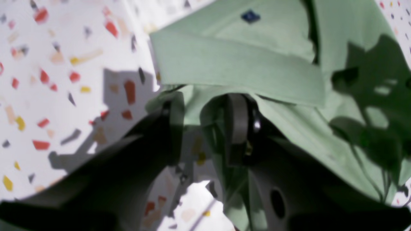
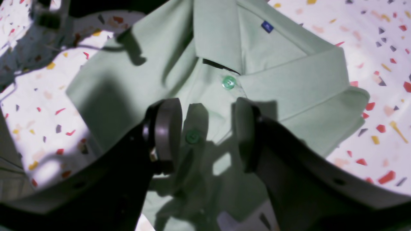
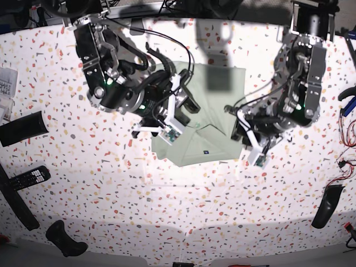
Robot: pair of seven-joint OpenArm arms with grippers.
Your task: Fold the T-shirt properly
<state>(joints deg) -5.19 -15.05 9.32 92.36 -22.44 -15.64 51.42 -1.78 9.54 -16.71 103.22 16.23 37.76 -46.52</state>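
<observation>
The T-shirt (image 3: 208, 133) lies in the middle of the speckled bench (image 3: 167, 189), partly folded into a compact green shape, between my two arms.

My left gripper (image 1: 205, 128) sits at the shirt's edge beside the collar (image 1: 237, 67). In the left wrist view a fold of green cloth runs down between my two fingers, and one finger (image 1: 236, 125) is pressed against it, but this gripper is still partly open at the T-shirt's edge, with the cloth draped over the finger housing on that side. The small dark label (image 1: 250, 16) shows on the fabric past the collar band. The bench surface appears just beyond the shirt's border on the other side.

My right gripper (image 2: 207, 134) hovers over the front of the shirt, right above the button strip. Its fingers stand apart, with one finger (image 2: 167, 131) on each side of the placket and nothing pinched between them; whether the tips touch the cloth I cannot tell. One button (image 2: 192, 137) lies in shadow between the fingers, and a second button (image 2: 228, 82) sits further up, just below the collar's opening. The collar flaps lie folded flat, and the blue label shows inside the neck.

Off to the far side of the bench lies a black remote control (image 3: 28, 178), well apart from the shirt.
</observation>
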